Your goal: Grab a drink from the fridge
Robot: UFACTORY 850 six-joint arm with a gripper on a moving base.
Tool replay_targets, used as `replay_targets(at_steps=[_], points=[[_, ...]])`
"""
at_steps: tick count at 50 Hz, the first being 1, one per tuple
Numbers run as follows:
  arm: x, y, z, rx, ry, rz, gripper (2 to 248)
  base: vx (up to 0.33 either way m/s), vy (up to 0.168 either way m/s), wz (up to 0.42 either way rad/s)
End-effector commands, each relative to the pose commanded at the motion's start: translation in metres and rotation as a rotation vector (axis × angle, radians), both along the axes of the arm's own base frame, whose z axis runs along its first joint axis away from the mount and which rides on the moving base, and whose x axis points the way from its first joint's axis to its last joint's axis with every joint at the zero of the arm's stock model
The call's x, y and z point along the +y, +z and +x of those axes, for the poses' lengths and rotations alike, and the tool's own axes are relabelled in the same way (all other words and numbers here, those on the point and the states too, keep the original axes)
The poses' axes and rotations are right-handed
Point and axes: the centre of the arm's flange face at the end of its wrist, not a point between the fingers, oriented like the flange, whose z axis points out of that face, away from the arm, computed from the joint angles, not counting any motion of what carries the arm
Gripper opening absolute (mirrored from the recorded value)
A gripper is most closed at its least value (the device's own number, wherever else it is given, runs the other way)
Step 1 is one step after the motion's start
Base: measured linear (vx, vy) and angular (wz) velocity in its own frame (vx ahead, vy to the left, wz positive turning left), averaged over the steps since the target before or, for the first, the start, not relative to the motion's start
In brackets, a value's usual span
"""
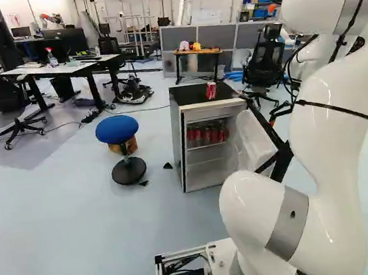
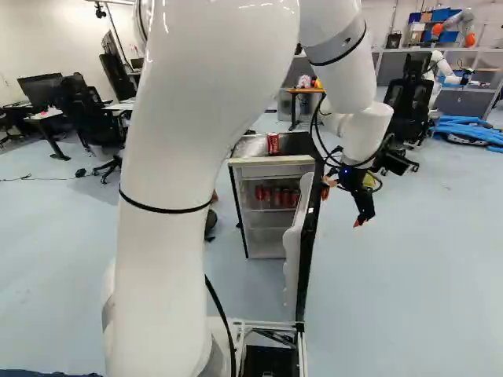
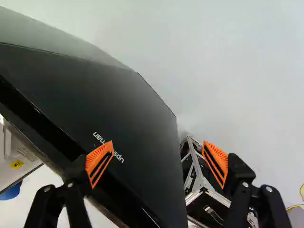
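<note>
A white robot arm (image 2: 189, 188) extends past a small fridge (image 1: 189, 96), its door (image 2: 291, 259) ajar. The black gripper (image 2: 343, 206) (released, fingers spread wide) hangs near the door's outer face. Red cans (image 1: 206, 135) line a shelf inside; a single can (image 1: 211, 90) stands on top.

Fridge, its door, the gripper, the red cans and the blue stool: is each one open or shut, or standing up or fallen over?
Fridge: standing upright, open
Fridge door: open, swung wide
Gripper: open, holding nothing
Red can on top: standing upright
Red cans inside: standing on a shelf
Blue stool: standing upright
</note>
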Motion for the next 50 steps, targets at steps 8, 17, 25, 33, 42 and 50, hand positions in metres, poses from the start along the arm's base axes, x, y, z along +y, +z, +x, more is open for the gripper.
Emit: replay_targets(at_steps=[8,17,25,33,42,50], points=[[0.014,0.000,0.002,0.005,0.019,0.006,247,0.000,0.000,0.000],[0.030,0.000,0.003,0.011,0.041,0.012,247,0.000,0.000,0.000],[0.044,-0.001,0.005,0.016,0.061,0.017,247,0.000,0.000,0.000],[0.058,-0.001,0.007,0.020,0.082,0.020,247,0.000,0.000,0.000],[0.074,-0.001,0.009,0.020,0.106,0.018,247,0.000,0.000,0.000],[0.087,-0.001,0.012,0.015,0.129,0.010,247,0.000,0.000,0.000]])
